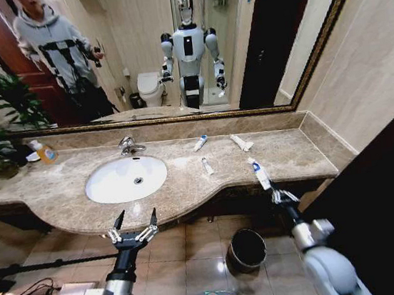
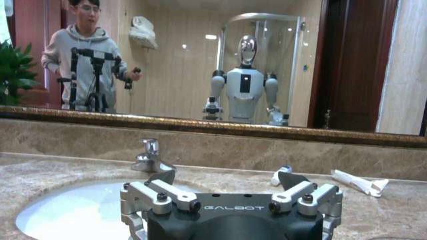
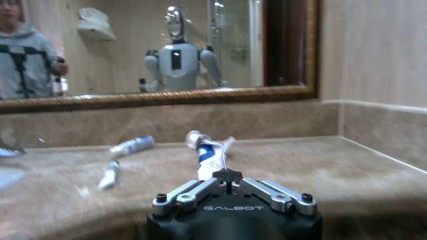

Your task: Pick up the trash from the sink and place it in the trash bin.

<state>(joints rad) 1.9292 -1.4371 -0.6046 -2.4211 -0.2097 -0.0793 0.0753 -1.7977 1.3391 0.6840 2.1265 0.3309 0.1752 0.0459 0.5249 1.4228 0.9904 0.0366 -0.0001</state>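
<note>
The left arm reaches forward from the lower left, and its gripper (image 1: 134,224) hangs with both fingers spread wide, tips pointing ahead. In the left wrist view the same gripper (image 2: 227,179) shows its two dark fingertips well apart. The right arm stretches forward on the right, wrist straight. The right gripper (image 1: 273,189) has its fingers drawn together; in the right wrist view (image 3: 227,175) the tips meet, seemingly pinching something, though the contact itself is hard to make out.

A bathroom: marble counter (image 1: 58,186) with sink (image 1: 125,179) at 11 o'clock, wall mirror (image 1: 241,34) reflecting a toilet (image 1: 150,88).
</note>
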